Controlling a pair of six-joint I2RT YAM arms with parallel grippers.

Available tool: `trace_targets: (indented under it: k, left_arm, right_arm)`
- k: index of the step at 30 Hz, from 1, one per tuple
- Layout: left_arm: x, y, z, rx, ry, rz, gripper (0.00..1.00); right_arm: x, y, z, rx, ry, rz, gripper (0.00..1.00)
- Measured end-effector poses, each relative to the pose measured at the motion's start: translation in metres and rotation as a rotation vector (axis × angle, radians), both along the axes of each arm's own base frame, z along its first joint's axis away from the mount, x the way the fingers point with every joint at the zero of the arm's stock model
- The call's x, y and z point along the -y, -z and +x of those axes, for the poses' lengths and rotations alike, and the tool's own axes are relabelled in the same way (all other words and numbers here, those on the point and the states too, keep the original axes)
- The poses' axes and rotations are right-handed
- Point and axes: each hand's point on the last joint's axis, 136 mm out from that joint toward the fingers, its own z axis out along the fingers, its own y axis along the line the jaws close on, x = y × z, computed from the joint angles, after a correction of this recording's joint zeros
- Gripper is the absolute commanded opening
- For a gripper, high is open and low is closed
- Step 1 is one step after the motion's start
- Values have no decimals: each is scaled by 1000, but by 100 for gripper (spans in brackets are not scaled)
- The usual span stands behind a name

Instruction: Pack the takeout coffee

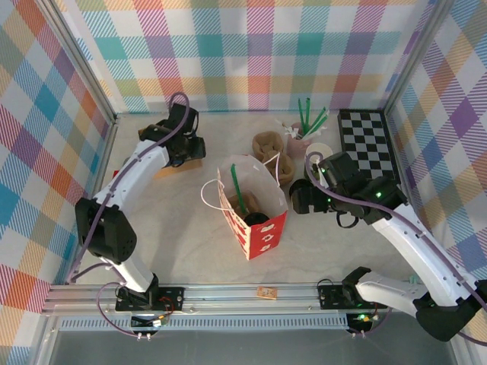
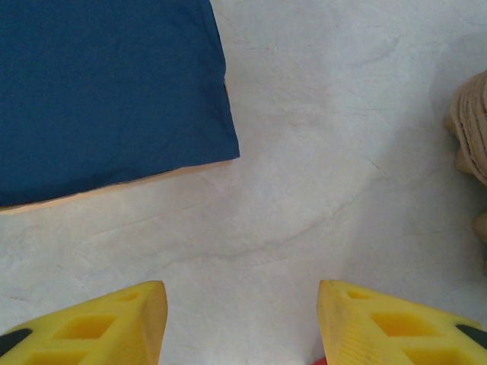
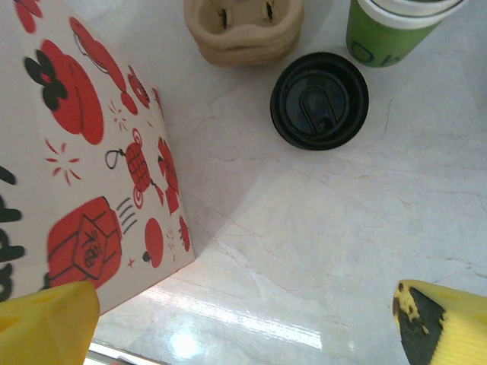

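A red-and-white paper bag (image 1: 255,224) stands open at the table's middle. Down inside it a round black lid (image 1: 256,220) shows beside a green straw (image 1: 238,190); this looks like the takeout coffee, its cup body hidden by the bag's walls. My right gripper (image 1: 307,199) hovers just right of the bag (image 3: 84,152), open (image 3: 243,327), nothing between its yellow fingers (image 3: 46,319). At the far left my left gripper (image 1: 185,142) hangs open (image 2: 242,327) over bare table, beside a blue sheet (image 2: 106,91).
Ahead of the right gripper a loose black lid (image 3: 319,100) lies flat, with a lidless green-and-cream cup (image 3: 392,26) and stacked pulp cup carriers (image 3: 243,30) behind it. A pink cup of straws (image 1: 299,141) and a checkerboard mat (image 1: 369,144) sit at the back right.
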Motion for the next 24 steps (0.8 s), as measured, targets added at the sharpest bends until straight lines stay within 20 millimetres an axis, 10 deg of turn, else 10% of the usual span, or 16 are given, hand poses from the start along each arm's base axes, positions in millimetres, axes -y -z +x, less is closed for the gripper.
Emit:
trace_targets:
  k: [24]
  left_arm:
    - [15, 106, 78, -174, 19, 111, 51]
  right_arm:
    - [22, 38, -8, -44, 77, -7, 99]
